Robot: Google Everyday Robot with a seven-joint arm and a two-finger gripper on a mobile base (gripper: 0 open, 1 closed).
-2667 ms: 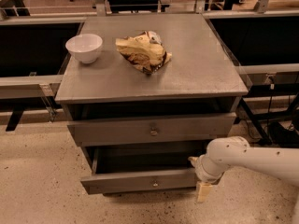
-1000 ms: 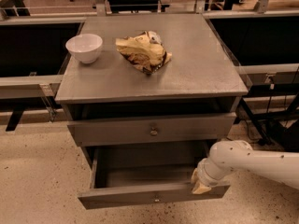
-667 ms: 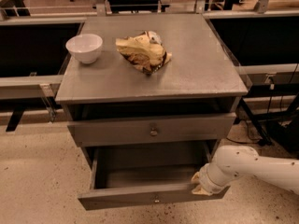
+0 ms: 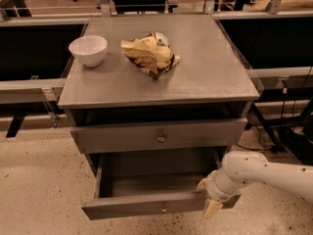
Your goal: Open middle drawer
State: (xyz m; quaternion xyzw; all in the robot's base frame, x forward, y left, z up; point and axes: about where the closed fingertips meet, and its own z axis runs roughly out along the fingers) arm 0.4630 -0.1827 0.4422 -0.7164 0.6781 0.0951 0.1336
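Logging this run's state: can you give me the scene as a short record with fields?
middle drawer: pulled well out, box open to view
gripper: at the drawer front's right end
top drawer: above, front sits further back
cabinet top: white bowl at left, crumpled bag near centre

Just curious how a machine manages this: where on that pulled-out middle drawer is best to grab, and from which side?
The middle drawer stands open, so its front's top edge is exposed: probably hook that from above, pulling forward. The small knob is a harder target. The gripper sits at the front's right end.
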